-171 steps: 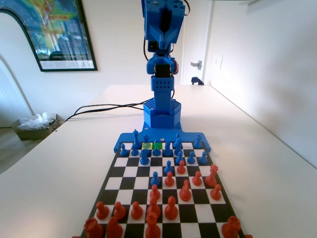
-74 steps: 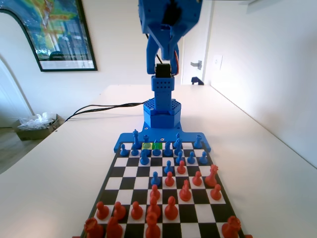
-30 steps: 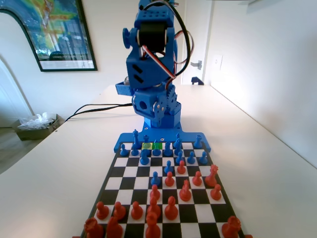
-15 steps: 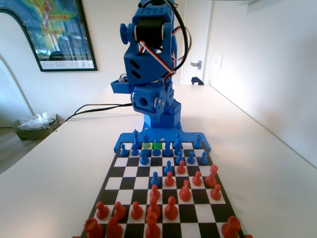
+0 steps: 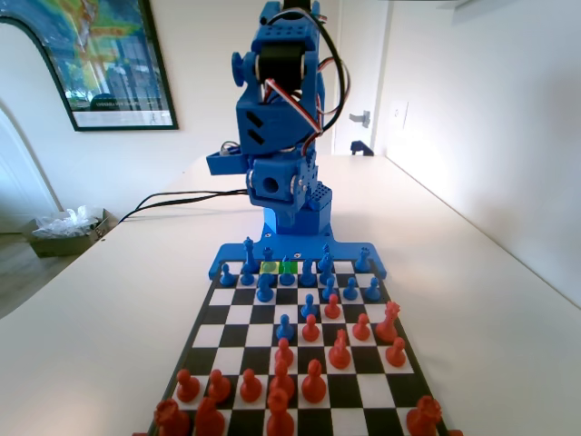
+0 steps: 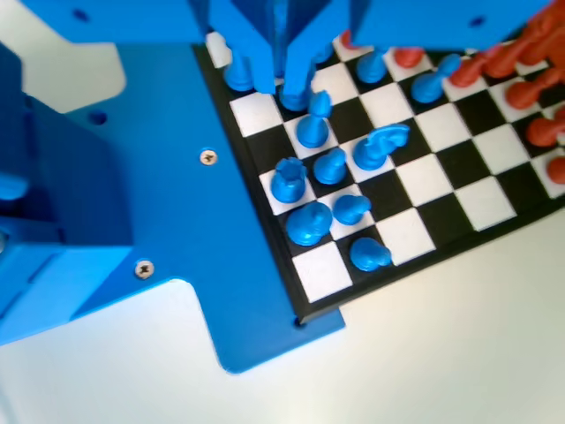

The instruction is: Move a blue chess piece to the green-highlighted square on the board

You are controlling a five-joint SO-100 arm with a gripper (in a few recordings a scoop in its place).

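Note:
The board (image 5: 238,312) lies in front of the blue arm (image 5: 277,136), which is folded forward and down over the board's far end. In the fixed view the green-highlighted square (image 5: 290,266) sits in the far row, beside a yellowish square (image 5: 270,267), with blue chess pieces (image 5: 264,289) crowded around it. In the wrist view my gripper (image 6: 281,87) hangs over the board's corner rows. Its jaws are close together with nothing between them. Their tips are just above a blue piece (image 6: 311,124). Several more blue pieces (image 6: 309,221) stand below it.
Red pieces (image 5: 313,381) fill the near half of the board in the fixed view and show at the top right (image 6: 530,88) of the wrist view. The arm's blue base plate (image 6: 177,221) borders the board. White table (image 5: 109,300) lies on both sides.
The arm has swung from upright down over the board's far end. In the last half second the wrist shifted slightly right and lower. No piece has moved.

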